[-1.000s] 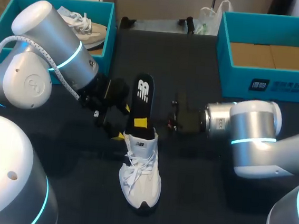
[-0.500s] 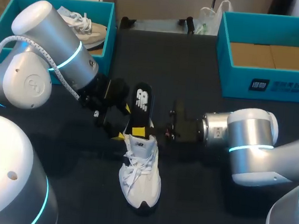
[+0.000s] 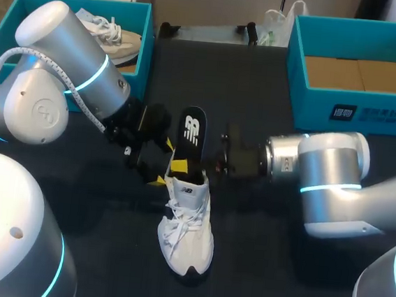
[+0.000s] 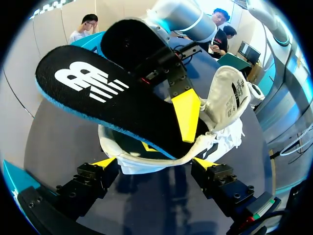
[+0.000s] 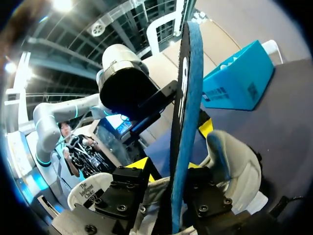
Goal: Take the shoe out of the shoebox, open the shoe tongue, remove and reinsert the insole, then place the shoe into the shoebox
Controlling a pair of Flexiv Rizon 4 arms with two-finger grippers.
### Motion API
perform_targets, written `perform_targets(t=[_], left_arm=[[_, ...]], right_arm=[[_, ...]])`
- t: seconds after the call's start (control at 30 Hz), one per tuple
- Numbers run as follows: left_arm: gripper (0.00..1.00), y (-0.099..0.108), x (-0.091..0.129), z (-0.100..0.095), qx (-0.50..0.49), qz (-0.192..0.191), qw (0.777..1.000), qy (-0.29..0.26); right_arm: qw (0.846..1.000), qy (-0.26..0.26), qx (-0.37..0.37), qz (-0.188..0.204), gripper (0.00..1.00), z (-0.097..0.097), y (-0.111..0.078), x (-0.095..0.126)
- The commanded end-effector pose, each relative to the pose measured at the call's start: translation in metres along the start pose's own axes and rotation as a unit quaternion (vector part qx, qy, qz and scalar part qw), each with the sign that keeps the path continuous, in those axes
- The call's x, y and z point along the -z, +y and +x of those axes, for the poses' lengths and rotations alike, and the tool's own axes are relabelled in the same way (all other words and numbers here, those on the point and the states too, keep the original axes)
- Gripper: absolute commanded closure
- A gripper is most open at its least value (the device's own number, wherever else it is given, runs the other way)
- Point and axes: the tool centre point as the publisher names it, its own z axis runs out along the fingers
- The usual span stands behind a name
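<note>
Looking down from the head view on a dark worktop carrying two teal shoeboxes at its far corners: the left shoebox holding a second shoe, the right shoebox showing only brown card inside. Bringing the left arm and the right arm together at the middle, over a white shoe lying on the worktop between the boxes, in neither of them, toe toward the robot. Clamping the shoe's heel from both sides with the left tool, a contact seen plainly only in the left wrist view. Holding the right tool part open around the black insole, one end sitting inside the shoe's opening, the rest slanting up and out. Seeing in the left wrist view one yellow finger lying flat on the insole's top face; catching the insole edge-on, with its blue rim, only in the right wrist view.
</note>
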Motion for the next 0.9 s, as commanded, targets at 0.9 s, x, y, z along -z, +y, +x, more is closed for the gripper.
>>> perform_targets(t=[0.9], left_arm=[[0.0, 0.0, 0.0, 0.0, 0.0, -0.001, 1.0, 0.0]], right_arm=[[0.999, -0.013, -0.024, -0.028, 1.0, -0.016, 0.006, 0.013]])
